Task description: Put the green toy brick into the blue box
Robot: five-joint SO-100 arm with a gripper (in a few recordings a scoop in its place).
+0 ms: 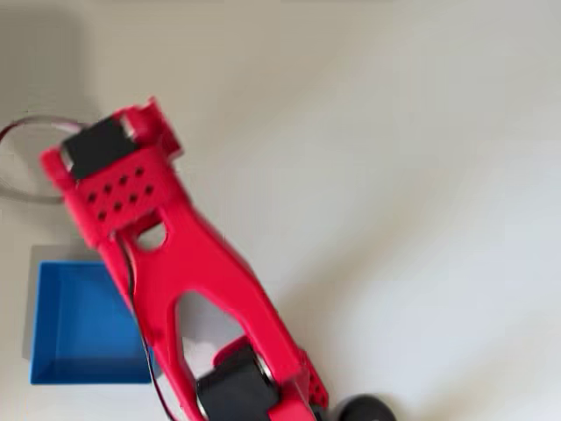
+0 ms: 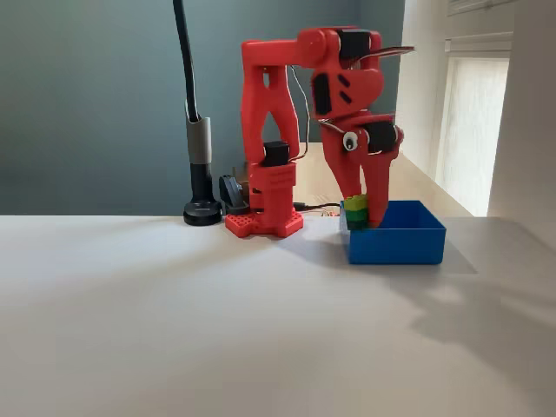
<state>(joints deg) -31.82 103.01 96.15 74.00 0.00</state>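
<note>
Green toy brick [image 2: 355, 211] pinched in gripper [image 2: 363, 211], just above blue box [image 2: 395, 243] rim. Likely light, rigid, slick plastic; flat sides best for holding.

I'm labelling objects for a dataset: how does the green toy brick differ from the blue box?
The small lime-green plastic toy brick is far smaller than the square bright-blue plastic box. The brick is a solid block, lighter on top and darker below; the box is an open tray with low thin walls, one colour throughout. The brick sits between the red gripper jaws at the box's left wall in the fixed view; the box rests on the table. Both look like plastic.
</note>
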